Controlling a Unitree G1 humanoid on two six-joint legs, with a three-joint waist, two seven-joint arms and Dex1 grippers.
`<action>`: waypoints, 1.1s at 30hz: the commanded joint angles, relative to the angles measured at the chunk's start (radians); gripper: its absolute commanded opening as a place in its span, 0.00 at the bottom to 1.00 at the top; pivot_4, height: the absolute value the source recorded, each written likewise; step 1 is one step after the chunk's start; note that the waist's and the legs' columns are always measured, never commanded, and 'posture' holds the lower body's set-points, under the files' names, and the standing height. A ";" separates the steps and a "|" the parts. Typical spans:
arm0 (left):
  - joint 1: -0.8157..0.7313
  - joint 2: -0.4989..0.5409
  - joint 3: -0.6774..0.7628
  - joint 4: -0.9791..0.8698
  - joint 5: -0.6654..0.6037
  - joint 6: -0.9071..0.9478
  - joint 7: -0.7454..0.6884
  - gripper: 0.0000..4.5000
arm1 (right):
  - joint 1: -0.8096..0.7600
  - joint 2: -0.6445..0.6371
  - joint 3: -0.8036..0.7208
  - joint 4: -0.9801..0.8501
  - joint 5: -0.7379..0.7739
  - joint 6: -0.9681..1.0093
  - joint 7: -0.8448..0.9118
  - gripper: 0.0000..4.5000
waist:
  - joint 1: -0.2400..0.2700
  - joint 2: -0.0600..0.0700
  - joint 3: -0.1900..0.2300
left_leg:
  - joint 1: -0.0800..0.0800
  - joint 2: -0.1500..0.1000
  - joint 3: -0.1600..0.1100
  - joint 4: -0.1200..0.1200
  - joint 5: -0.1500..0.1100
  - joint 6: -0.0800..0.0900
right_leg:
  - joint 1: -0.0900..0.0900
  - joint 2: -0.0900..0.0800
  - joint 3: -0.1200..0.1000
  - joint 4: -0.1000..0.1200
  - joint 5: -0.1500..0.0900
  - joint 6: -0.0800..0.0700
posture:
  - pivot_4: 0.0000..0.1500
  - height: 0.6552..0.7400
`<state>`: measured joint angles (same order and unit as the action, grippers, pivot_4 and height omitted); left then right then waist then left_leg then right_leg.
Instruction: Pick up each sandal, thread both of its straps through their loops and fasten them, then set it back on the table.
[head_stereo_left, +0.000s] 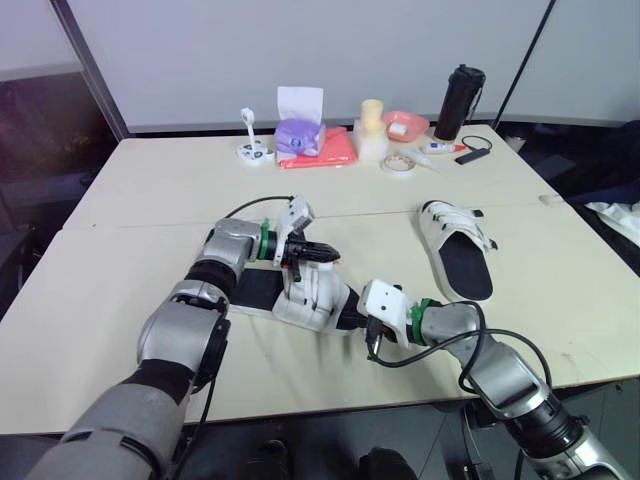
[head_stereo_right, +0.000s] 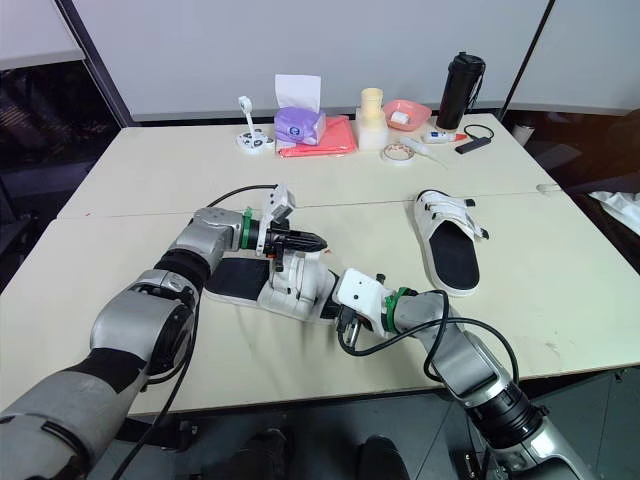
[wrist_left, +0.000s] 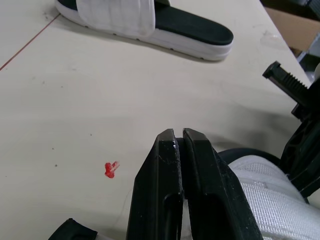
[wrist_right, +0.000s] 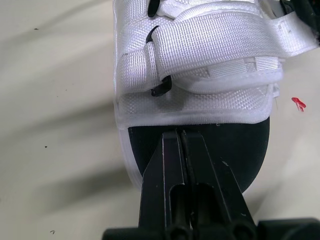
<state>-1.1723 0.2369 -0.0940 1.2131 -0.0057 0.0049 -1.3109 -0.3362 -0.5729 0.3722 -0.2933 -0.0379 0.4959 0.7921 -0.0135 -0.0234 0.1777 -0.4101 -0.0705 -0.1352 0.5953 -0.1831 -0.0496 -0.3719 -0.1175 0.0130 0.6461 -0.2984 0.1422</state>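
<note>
A white sandal with a black footbed (head_stereo_left: 300, 295) lies near the table's front middle; its straps (wrist_right: 200, 65) cross the upper. My left gripper (head_stereo_left: 325, 253) is shut just above the strap side of this sandal, its fingers closed on a white strap. My right gripper (wrist_right: 182, 132) is shut too, its tips over the black footbed at the sandal's open end, and it reaches in from the front right (head_stereo_left: 345, 318). The second white sandal (head_stereo_left: 455, 245) rests flat to the right, untouched.
Along the far edge stand a black bottle (head_stereo_left: 460, 100), a pink bowl (head_stereo_left: 405, 124), a tape roll (head_stereo_left: 399, 163), a purple box on an orange cloth (head_stereo_left: 300, 133) and a small white item (head_stereo_left: 254, 150). A red mark (wrist_left: 111, 169) dots the tabletop.
</note>
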 joint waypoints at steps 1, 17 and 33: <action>0.019 0.017 -0.031 0.011 0.051 -0.048 0.016 0.34 | 0.032 -0.023 0.027 0.032 -0.024 0.043 0.013 0.00 | 0.000 0.000 0.000 | 0.000 0.000 0.000 0.000 0.000 0.000 | 0.000 0.000 0.000 0.000 0.000 0.000 | 1.00 1.00; -0.009 0.044 -0.071 0.045 0.175 -0.258 0.342 0.84 | 0.016 -0.015 0.035 0.053 -0.024 0.033 0.014 0.00 | 0.000 0.000 0.000 | 0.000 0.000 0.000 0.000 0.000 0.000 | 0.000 0.000 0.000 0.001 0.000 0.000 | 1.00 1.00; 0.090 0.240 0.082 -0.107 0.000 -0.538 0.010 0.84 | -0.022 -0.013 -0.106 -0.117 0.111 0.143 0.042 0.00 | -0.001 0.000 0.001 | -0.001 0.000 0.000 0.000 0.000 0.000 | -0.002 0.000 0.000 0.001 0.000 0.000 | 1.00 1.00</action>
<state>-1.0950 0.4659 -0.0172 1.1376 0.0085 -0.4492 -1.2809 -0.3495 -0.5753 0.3154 -0.3498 0.0352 0.6163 0.8259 -0.0145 -0.0231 0.1785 -0.4113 -0.0706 -0.1353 0.5948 -0.1831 -0.0496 -0.3740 -0.1181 0.0133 0.6471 -0.2985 0.1423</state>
